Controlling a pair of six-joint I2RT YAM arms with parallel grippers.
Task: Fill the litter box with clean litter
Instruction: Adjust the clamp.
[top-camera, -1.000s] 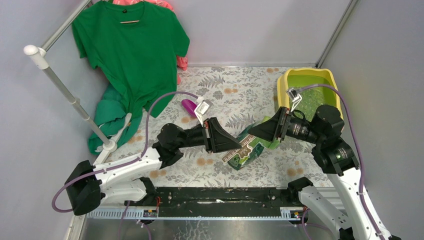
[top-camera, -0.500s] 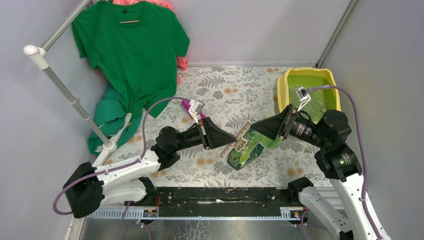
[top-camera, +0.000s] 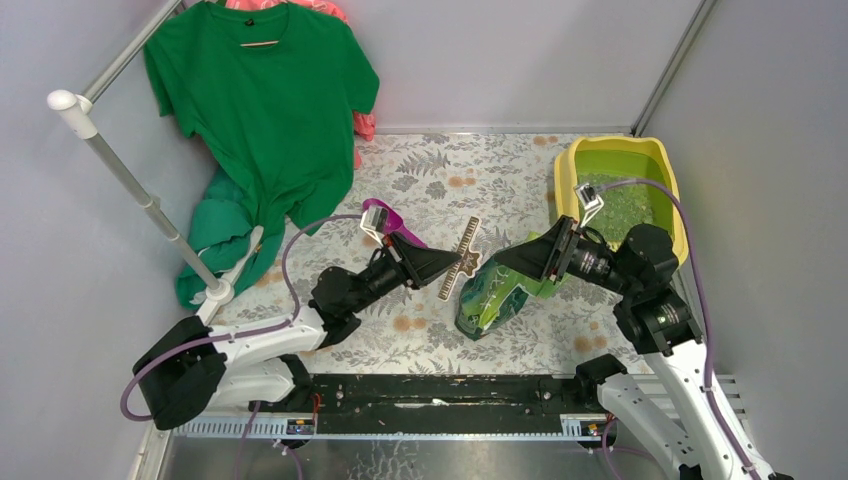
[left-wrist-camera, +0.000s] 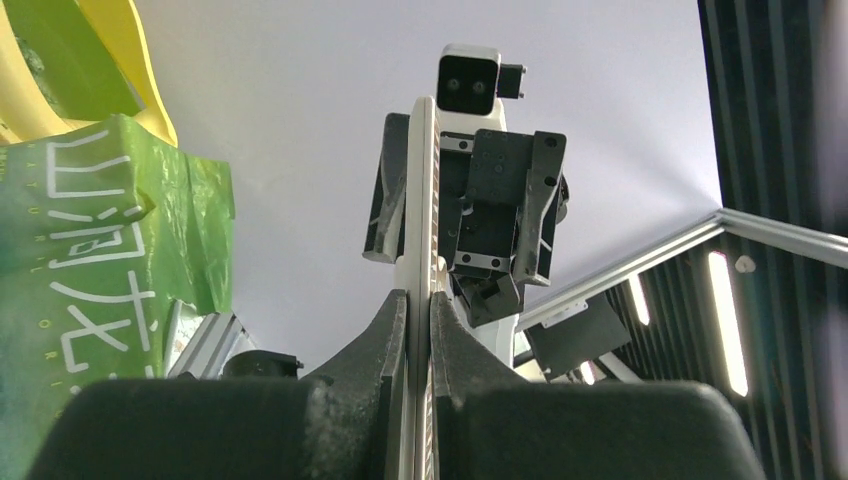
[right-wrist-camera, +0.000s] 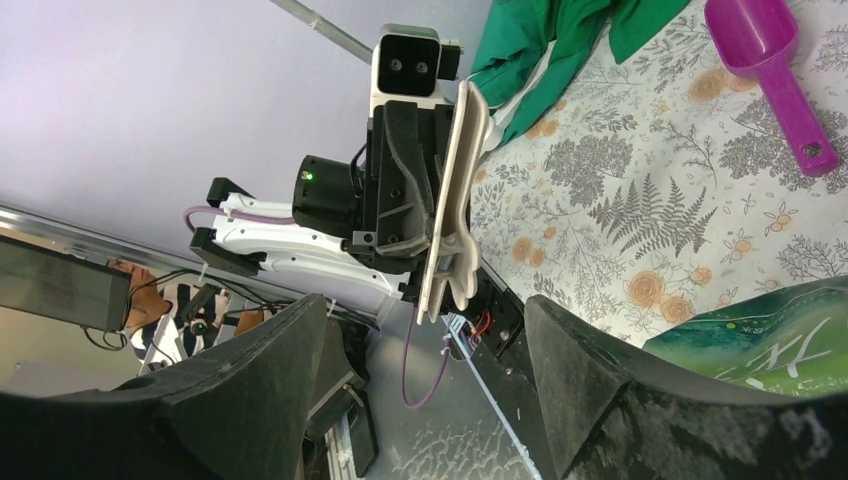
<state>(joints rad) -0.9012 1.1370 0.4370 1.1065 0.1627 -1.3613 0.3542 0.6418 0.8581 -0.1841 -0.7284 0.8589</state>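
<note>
The litter box is a yellow rectangular tray with rounded corners and a raised rim; it sits flat, behind the right gripper on its wrist side and farther back; its inside looks green-tinted; the clean litter lies inside as a grainy green layer, covering the part nearer that gripper; the far part shows smooth floor.

I see a green T-shirt on a hanger in the upper left of the overhead view, a pink garment peeking out behind it; a white rail slants below, a green cloth heaped beside it; on the floral desk a purple scoop lies left of centre; a cream toothed strip tilts at centre, just left of a glossy green bag.
</note>
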